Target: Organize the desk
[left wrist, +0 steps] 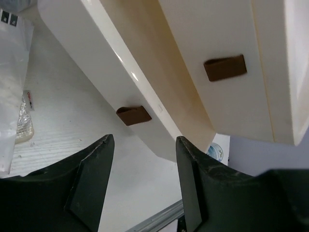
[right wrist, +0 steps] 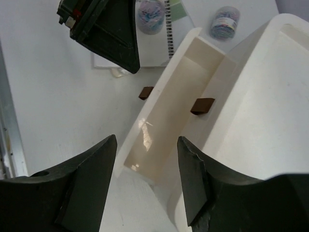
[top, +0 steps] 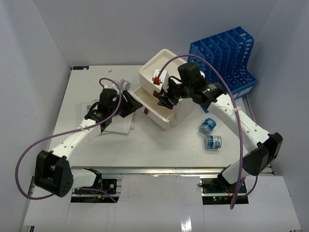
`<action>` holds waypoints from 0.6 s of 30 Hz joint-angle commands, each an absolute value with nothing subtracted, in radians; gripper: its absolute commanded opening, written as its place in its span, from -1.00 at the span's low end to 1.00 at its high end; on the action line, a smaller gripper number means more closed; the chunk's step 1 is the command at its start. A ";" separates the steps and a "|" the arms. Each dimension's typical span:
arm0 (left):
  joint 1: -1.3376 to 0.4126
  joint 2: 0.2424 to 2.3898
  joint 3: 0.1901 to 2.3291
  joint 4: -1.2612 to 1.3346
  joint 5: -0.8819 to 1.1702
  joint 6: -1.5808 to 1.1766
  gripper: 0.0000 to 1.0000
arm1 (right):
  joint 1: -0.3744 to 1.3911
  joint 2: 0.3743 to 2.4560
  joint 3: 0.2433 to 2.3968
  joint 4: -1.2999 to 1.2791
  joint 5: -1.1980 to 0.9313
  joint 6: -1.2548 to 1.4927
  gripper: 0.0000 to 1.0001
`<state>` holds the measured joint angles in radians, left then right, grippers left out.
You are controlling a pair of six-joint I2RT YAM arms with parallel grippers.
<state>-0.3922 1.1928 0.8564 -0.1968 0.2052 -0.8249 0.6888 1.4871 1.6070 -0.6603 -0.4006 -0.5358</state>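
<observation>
Two arms meet near the middle of the counter (top: 159,150), a broad white slab whose long axis runs from 9 to 3 o'clock in the top view, with its metal-railed front edge at 6 o'clock beside the arm bases. A white drawer box (top: 166,65) sits askew towards 12 o'clock, one drawer (top: 150,105) pulled out towards 8 o'clock. The left tool (top: 136,107) comes in from 9 o'clock, its fingers apart and holding nothing; in its wrist view a brown handle (left wrist: 133,115) sits just ahead of the gap, untouched. The right tool (top: 161,100) hangs over the open drawer, fingers likewise spread and empty. At 2 o'clock stands a blue file rack (top: 224,55). Two small blue-labelled jars (top: 207,126) lie close together at 4 o'clock of the box, and a spiral notebook (top: 120,126) lies under the left arm.
</observation>
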 commanded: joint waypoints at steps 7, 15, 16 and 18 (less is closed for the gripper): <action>-0.446 1.545 1.266 -0.449 0.087 -0.946 0.32 | 0.701 1.540 1.663 -0.509 -0.023 -0.541 0.21; -0.497 1.681 1.377 -0.575 0.060 -0.931 0.27 | 0.699 1.571 1.611 -0.486 -0.011 -0.540 0.26; -0.501 1.688 1.382 -0.580 0.060 -0.930 0.27 | 0.699 1.582 1.612 -0.488 -0.014 -0.535 0.26; -0.507 1.699 1.392 -0.587 0.061 -0.928 0.25 | 0.699 1.607 1.615 -0.491 -0.022 -0.525 0.24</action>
